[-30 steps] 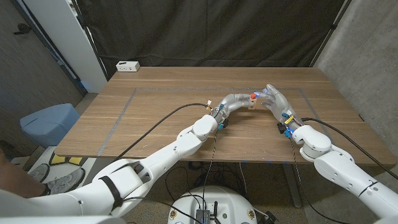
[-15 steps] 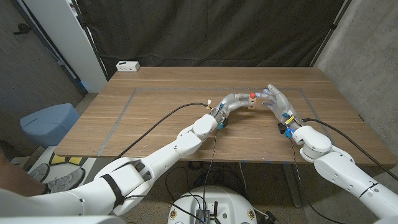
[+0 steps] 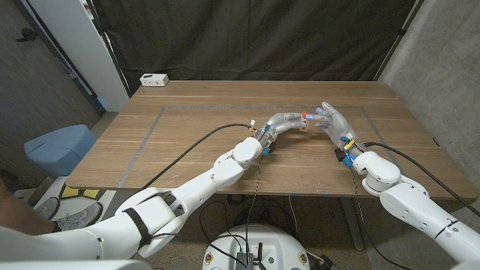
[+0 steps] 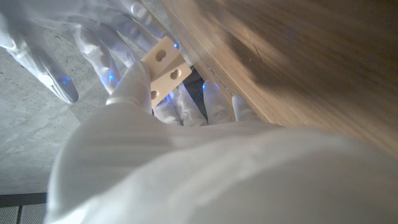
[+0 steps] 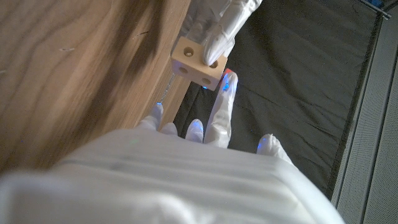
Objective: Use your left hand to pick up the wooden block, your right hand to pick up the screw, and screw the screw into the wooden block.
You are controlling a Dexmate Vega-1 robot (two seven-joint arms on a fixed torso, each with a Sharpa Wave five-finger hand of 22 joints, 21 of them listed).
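Gripping the wooden block (image 3: 302, 124), the left robot hand (image 3: 283, 124) meets the right robot hand (image 3: 330, 118) pinching the screw (image 3: 304, 115).

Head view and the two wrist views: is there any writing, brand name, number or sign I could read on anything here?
None can be read.
White box at the table's far left corner: dark marks on its face, too small to read.
Wooden block in the left hand: only holes, no lettering.

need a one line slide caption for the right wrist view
Left robot hand holds the wooden block above the table, with the right robot hand and red-headed screw at it.
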